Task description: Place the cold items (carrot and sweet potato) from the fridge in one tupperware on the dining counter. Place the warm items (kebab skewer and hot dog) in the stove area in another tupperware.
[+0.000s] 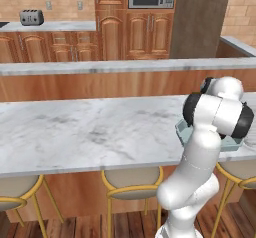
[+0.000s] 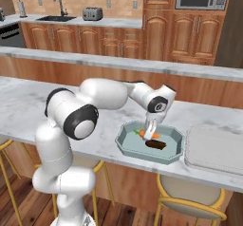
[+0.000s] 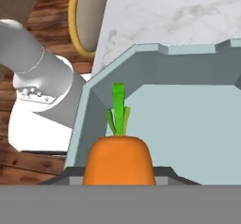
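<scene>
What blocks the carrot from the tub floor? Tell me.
The dark sweet potato. The hand holds the carrot over the tub; the dark item lies on the floor under it.

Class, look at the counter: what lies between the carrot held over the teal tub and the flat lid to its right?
In the right base view, a dark sweet potato lies in the tub between the carrot and the lid.
</scene>
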Controlling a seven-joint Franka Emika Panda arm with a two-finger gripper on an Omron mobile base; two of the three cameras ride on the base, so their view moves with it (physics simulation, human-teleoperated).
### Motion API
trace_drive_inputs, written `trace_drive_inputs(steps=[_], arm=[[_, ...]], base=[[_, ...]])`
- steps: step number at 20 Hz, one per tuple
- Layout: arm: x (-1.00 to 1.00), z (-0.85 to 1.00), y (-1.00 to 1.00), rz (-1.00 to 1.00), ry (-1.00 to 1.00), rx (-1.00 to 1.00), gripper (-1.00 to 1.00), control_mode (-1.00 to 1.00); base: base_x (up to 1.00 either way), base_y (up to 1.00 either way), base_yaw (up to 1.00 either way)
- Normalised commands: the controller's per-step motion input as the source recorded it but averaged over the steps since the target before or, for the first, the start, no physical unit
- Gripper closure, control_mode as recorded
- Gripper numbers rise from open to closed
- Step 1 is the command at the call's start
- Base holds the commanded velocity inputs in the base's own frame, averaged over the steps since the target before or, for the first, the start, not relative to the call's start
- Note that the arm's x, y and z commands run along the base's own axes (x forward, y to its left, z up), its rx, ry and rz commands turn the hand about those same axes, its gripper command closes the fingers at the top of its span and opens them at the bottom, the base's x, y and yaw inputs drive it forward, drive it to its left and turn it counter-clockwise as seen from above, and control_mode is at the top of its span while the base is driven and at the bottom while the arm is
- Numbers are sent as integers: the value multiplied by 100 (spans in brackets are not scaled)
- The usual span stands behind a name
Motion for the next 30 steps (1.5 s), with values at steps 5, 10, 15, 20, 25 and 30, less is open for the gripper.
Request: trace_drive_inputs(steps=[5,10,15,20,25,30], arm=[[19,-40,0,1,0,0,100,-100],[28,-41,1,0,2,0,100,-100],[25,-53,3,0,0,0,100,-100],[-13,-45,0,0,-2,0,100,-100],[-20,-47,5,0,-3,0,100,-100],[0,-43,24,1,0,0,100,-100]], base=[[0,0,0],[0,0,0],[0,0,0],[0,0,0],[0,0,0],[0,0,0]])
